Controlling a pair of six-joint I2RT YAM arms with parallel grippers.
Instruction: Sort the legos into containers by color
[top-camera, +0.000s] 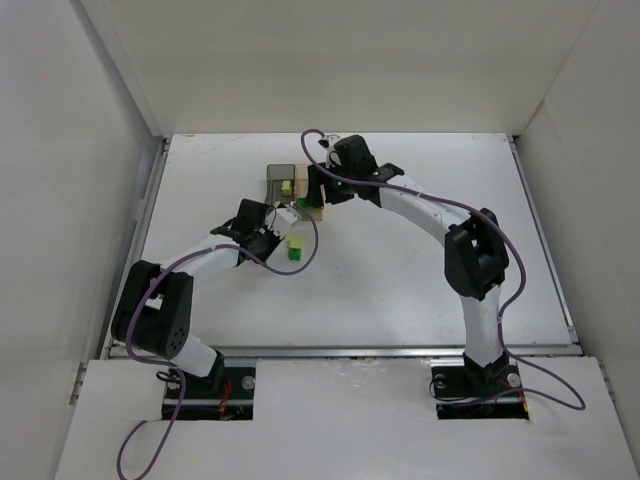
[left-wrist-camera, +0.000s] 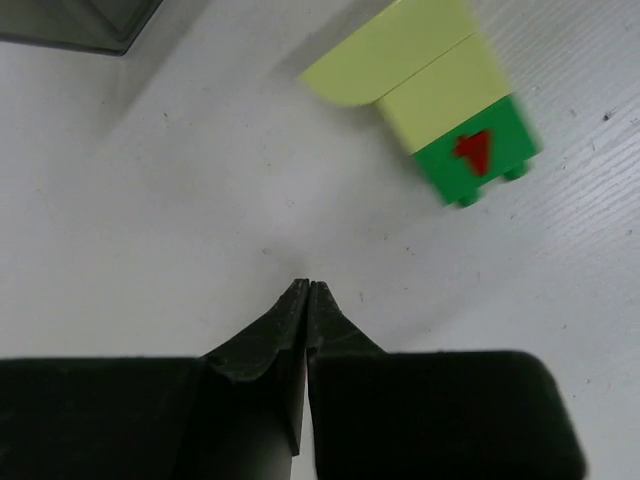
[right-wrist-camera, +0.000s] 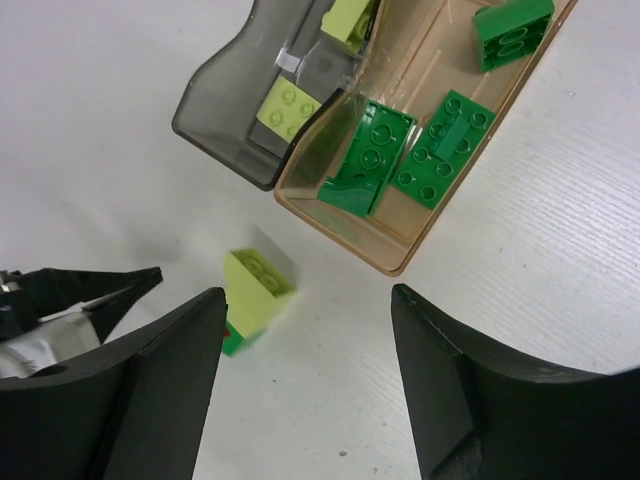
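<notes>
A small stack of legos (top-camera: 294, 247) stands on the table: pale yellow-green bricks on a dark green brick with a red mark (left-wrist-camera: 472, 160); it also shows in the right wrist view (right-wrist-camera: 255, 292). My left gripper (left-wrist-camera: 307, 287) is shut and empty, just left of the stack. My right gripper (right-wrist-camera: 308, 330) is open and empty, above the table beside the containers. The smoky grey box (right-wrist-camera: 215, 110) holds pale yellow-green bricks (right-wrist-camera: 287, 106). The amber-tan box (right-wrist-camera: 400, 255) holds several dark green bricks (right-wrist-camera: 442, 148).
White walls enclose the table (top-camera: 400, 280) at the back and sides. The joined boxes (top-camera: 293, 186) sit at the table's middle back, partly under the right wrist. Purple cables loop along both arms.
</notes>
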